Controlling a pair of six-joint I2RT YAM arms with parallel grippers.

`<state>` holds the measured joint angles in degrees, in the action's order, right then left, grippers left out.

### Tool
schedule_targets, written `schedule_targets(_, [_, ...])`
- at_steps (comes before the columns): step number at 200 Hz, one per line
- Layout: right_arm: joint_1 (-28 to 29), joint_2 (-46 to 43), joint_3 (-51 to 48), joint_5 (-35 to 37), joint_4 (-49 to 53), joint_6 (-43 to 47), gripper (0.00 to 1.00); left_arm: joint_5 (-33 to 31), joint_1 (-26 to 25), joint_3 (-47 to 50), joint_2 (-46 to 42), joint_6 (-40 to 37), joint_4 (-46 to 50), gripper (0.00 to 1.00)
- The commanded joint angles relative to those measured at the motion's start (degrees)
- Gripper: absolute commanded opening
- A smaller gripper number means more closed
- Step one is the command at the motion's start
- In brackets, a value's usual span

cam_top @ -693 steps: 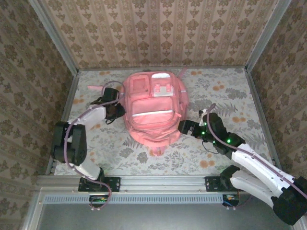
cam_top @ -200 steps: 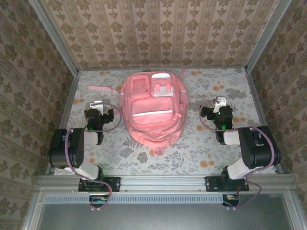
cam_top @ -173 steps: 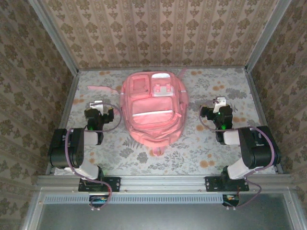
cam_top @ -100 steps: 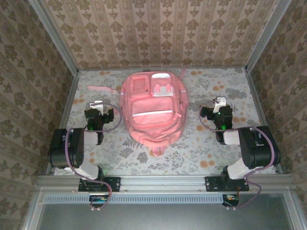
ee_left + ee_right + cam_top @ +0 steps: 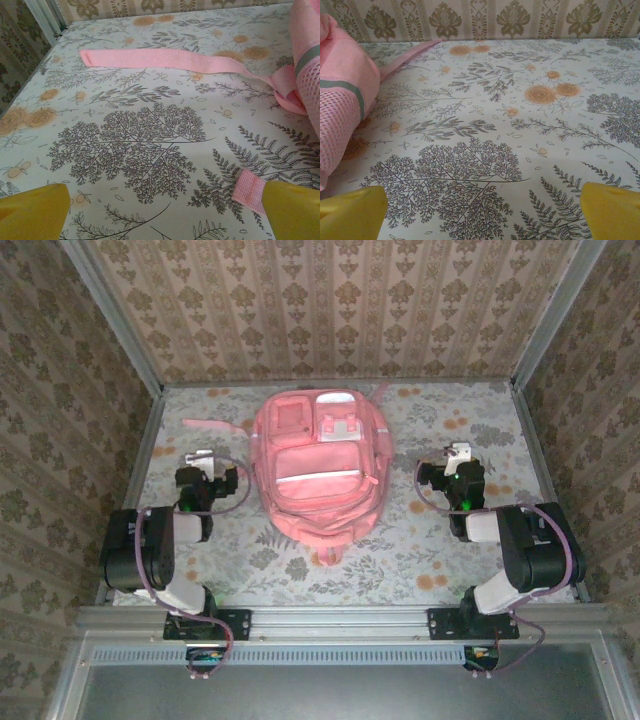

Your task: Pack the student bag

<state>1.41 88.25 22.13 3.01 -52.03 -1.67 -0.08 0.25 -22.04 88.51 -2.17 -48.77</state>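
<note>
The student bag [image 5: 318, 465] is a large pink backpack lying flat, front up, in the middle of the floral table. Its zip pockets look closed. My left gripper [image 5: 203, 462] rests folded back to the left of it, apart from it. In the left wrist view that gripper [image 5: 165, 220] is open over bare cloth, and the bag's side [image 5: 307, 55] sits at the right edge. My right gripper [image 5: 458, 458] rests to the right of the bag, open, with nothing between its yellow fingertips [image 5: 352, 215]. The bag's mesh side [image 5: 340, 105] lies at the left of the right wrist view.
A long pink strap [image 5: 170, 59] trails left from the bag across the cloth, and a short strap end [image 5: 248, 190] lies by my left gripper's right finger. Another strap [image 5: 412, 52] runs toward the back wall [image 5: 330, 310]. Patterned walls enclose the table [image 5: 480, 430].
Since the earliest frame both arms have drawn back from the bag's sides and folded near their bases. Over the last second nothing has moved.
</note>
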Motion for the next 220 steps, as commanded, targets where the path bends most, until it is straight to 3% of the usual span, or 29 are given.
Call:
schedule_targets(1, [0.4,-0.4,0.2,1.0,0.8,0.8,1.00,5.2,1.9,-0.1,-0.6,1.1,-1.8,1.00])
schedule_targets(145, [0.3,-0.4,0.2,1.0,0.8,0.8,1.00,14.0,3.6,0.2,-0.3,-0.6,-3.2,1.00])
schedule_targets(220, [0.3,-0.4,0.2,1.0,0.8,0.8,1.00,12.9,2.5,-0.5,-0.4,-1.5,-1.7,1.00])
